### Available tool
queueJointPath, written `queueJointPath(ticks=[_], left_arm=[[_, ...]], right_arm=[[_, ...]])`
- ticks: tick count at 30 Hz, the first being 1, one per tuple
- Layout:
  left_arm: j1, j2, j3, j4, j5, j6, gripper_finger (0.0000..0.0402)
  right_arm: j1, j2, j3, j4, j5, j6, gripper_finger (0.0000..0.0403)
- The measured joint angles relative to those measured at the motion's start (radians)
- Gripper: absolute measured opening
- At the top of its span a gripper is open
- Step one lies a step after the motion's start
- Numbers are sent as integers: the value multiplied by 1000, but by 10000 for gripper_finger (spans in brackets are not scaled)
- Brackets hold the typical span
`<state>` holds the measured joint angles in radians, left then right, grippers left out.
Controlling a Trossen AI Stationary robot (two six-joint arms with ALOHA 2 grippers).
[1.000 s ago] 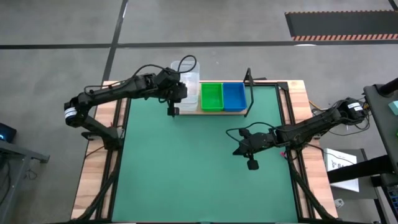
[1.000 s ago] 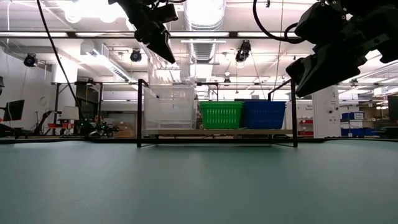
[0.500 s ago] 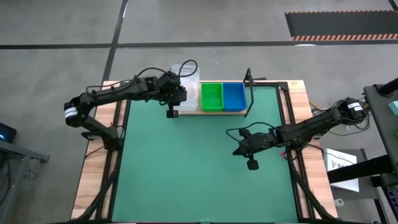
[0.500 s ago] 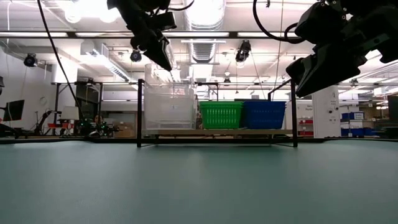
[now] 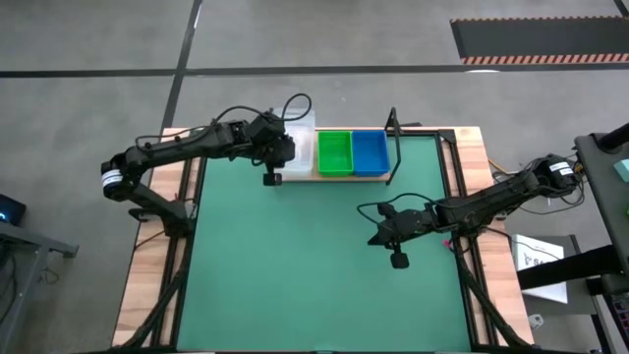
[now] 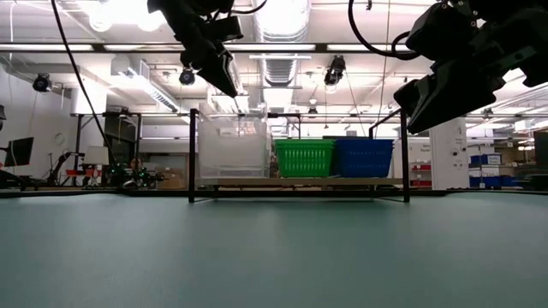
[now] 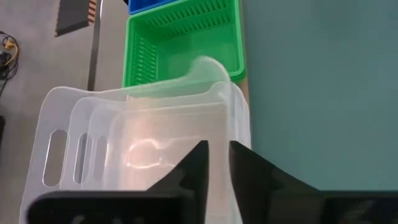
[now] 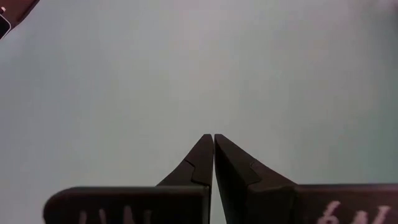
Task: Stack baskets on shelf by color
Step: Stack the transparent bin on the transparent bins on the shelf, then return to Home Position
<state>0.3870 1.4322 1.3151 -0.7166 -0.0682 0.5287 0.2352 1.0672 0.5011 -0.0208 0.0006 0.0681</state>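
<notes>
A stack of nested clear baskets [image 5: 302, 146] [image 6: 233, 147] stands at the left end of the wooden shelf [image 5: 339, 177] [image 6: 300, 181]. A green basket [image 5: 334, 152] stands in the middle and a blue basket [image 5: 370, 151] at the right. My left gripper [image 7: 217, 152] [image 6: 229, 85] is above the shelf's left end, just opening to let go of the top clear basket [image 7: 143, 143]. My right gripper [image 8: 213, 142] [image 5: 376, 236] is shut and empty, hanging above the green mat [image 5: 295, 275] right of its middle. My left gripper's fingers are parting around the top clear basket's rim and wall [image 7: 219, 134] on the side facing the mat, one finger inside and one outside. The fingers slant down from the table's left and near side. The basket sits upright, nested in the clear baskets below it.
Thin black uprights [image 6: 192, 154] [image 6: 403, 154] frame the shelf at its front corners. The green mat lies in front of the shelf, and the table's wooden edges [image 5: 147, 275] run down both sides.
My left gripper has gone down a little at the shelf's left end, and is starting to open, letting go of the clear basket. The basket has sunk from above the stack down into the clear baskets below it.
</notes>
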Motion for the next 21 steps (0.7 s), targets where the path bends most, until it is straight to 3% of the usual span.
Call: queueJointPath(ticks=[6, 13, 16, 21], left_arm=[[-11, -12, 3, -3, 3, -32, 90], [-106, -67, 8, 23, 12, -119, 102], [-211, -120, -57, 130, 17, -155, 101], [-427, -238, -288, 444, -12, -158, 86]], right_arm=[[0, 0, -3, 22, 1, -69, 9], [-2, 0, -44, 199, -8, -220, 9], [-2, 0, -70, 283, -8, -251, 9], [-8, -6, -124, 388, -8, -322, 9]])
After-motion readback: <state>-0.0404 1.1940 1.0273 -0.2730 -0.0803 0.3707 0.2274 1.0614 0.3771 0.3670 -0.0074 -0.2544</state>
